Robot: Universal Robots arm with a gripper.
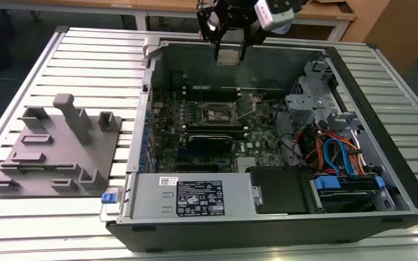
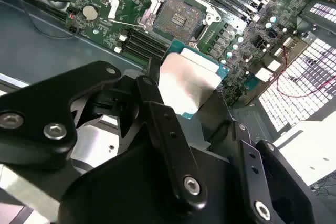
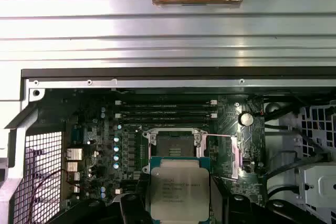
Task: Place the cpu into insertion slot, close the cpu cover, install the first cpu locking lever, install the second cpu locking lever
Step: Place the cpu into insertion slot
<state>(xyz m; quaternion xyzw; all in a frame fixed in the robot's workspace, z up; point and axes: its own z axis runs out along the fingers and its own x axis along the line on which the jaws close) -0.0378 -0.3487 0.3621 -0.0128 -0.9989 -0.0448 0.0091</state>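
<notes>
In the exterior view the black two-fingered gripper (image 1: pixel 228 51) hangs over the edge of the open black computer case (image 1: pixel 267 234) opposite the labelled grey metal box (image 1: pixel 194 197). Its jaws are pinched on the small, pale silvery square cpu (image 1: pixel 228 56). The dark square insertion slot (image 1: pixel 219 112) sits mid-board, well apart from it.

In the second wrist view the fingers (image 2: pixel 157 107) grip the cpu (image 2: pixel 189 77) by opposite edges, and the insertion slot (image 2: pixel 177 17) lies bare beyond.

In the first wrist view the cpu (image 3: pixel 178 192) hangs just beside the insertion slot (image 3: pixel 173 142).

I'd judge the chip light and stiff but fragile underneath, so best held by its edges. The case walls and the long memory slots (image 3: pixel 165 109) crowd the way in.
</notes>
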